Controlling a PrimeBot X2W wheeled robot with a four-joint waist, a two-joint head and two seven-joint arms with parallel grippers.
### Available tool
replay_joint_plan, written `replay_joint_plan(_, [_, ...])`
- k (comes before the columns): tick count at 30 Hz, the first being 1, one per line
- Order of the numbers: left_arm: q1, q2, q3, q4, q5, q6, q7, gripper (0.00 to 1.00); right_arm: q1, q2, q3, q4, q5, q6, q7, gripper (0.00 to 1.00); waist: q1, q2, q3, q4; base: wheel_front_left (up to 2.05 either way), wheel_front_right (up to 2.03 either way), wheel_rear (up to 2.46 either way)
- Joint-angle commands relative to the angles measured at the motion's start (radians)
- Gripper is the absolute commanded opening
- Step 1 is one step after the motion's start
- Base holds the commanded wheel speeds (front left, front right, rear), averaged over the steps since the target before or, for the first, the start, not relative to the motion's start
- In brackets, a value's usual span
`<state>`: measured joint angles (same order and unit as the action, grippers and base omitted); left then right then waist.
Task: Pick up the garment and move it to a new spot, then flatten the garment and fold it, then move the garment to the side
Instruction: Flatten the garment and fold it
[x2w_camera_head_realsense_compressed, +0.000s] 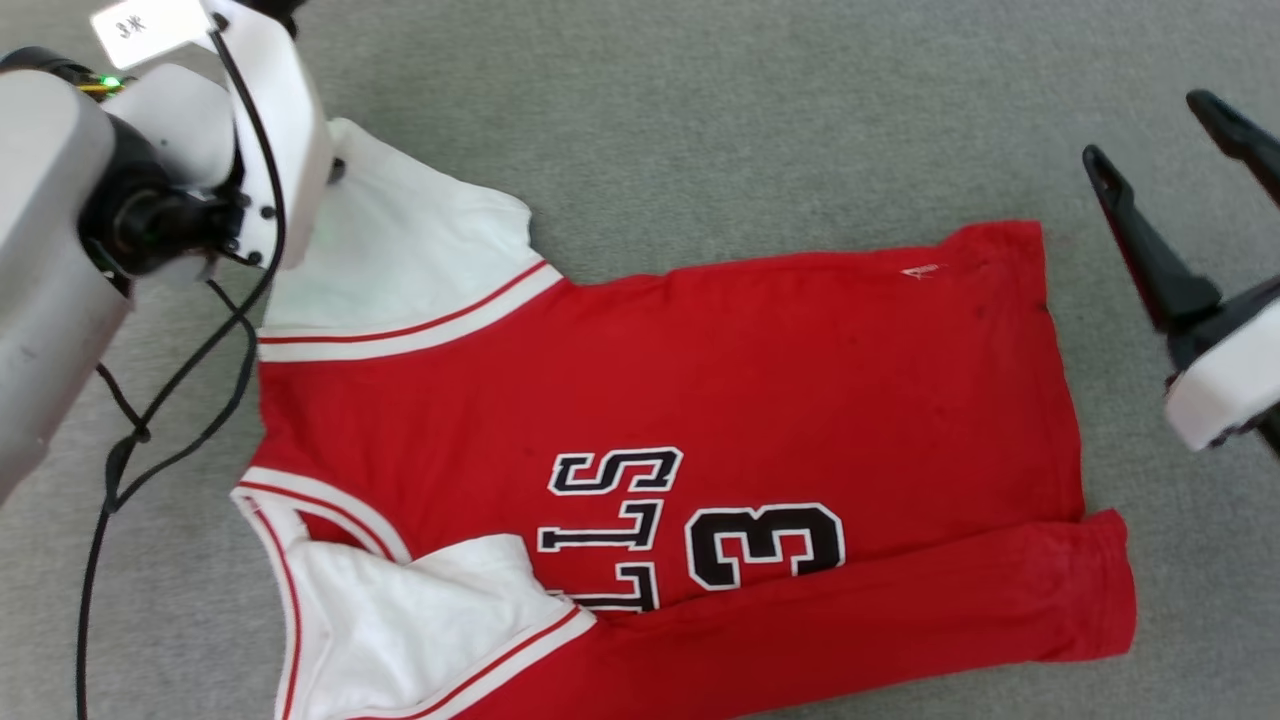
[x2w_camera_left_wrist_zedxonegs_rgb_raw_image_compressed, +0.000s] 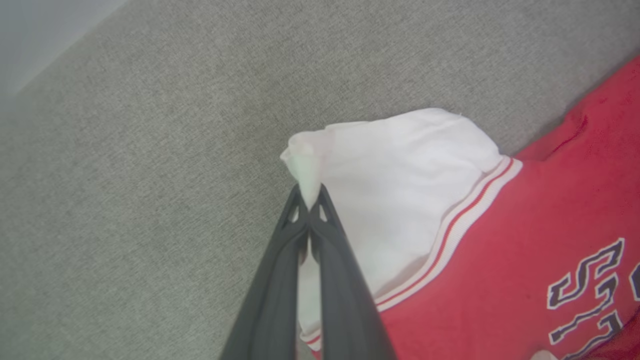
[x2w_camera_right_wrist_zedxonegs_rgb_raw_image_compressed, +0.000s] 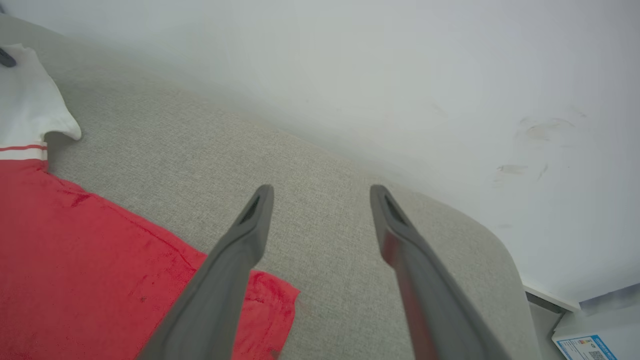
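Closest in, the left gripper (x2w_camera_left_wrist_zedxonegs_rgb_raw_image_compressed: 310, 200) is seen clenched on the tip of a white sleeve (x2w_camera_left_wrist_zedxonegs_rgb_raw_image_compressed: 400, 190), a small peak of cloth nipped between its dark fingers (x2w_camera_left_wrist_zedxonegs_rgb_raw_image_compressed: 275, 280). Beyond and beside those fingers, the garment (x2w_camera_head_realsense_compressed: 700, 370) is spread on the grey padded surface (x2w_camera_left_wrist_zedxonegs_rgb_raw_image_compressed: 125, 200), with one long edge turned over. The right gripper (x2w_camera_right_wrist_zedxonegs_rgb_raw_image_compressed: 320, 200) is held released and empty above bare surface, the red hem corner (x2w_camera_right_wrist_zedxonegs_rgb_raw_image_compressed: 270, 300) just beside one finger. Shifting of the whole garment is judged to be in hand. The sleeve should be lifted low and drawn slowly to the right along with the red body, so the rest is not dragged askew.
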<state>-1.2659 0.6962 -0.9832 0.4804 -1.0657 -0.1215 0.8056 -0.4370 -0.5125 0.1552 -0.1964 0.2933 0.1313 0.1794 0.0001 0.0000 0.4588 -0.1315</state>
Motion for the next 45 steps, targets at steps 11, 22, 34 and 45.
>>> replay_joint_plan(11, [0.006, -0.029, -0.037, -0.098, 0.015, -0.007, -0.066, 0.0, -0.296, -0.267, 0.246, 0.125, 0.36, -0.001, 0.71, 1.0, -0.0001, 0.0, -0.036, 0.086, 0.0, 0.0, 0.0])
replay_joint_plan(22, [-0.041, -0.048, -0.057, -0.148, 0.029, -0.008, -0.106, 0.0, -0.411, -0.207, 0.304, 0.367, 0.398, -0.001, 0.875, 1.0, -0.0001, 0.0, 0.024, 0.145, 0.0, 0.0, 0.0])
replay_joint_plan(34, [-0.055, -0.039, -0.094, -0.174, 0.015, -0.008, -0.15, 0.0, -0.323, -0.16, 0.421, 0.5, 0.432, 0.001, 0.786, 0.91, -0.0001, 0.0, 0.054, 0.173, 0.0, 0.0, 0.0])
replay_joint_plan(45, [0.026, 0.015, -0.133, -0.214, -0.023, -0.008, -0.233, 0.0, -0.31, -0.202, 0.411, 0.486, 0.467, -0.001, 0.592, 0.0, -0.0001, 0.0, -0.082, 0.165, 0.0, 0.0, 0.0])
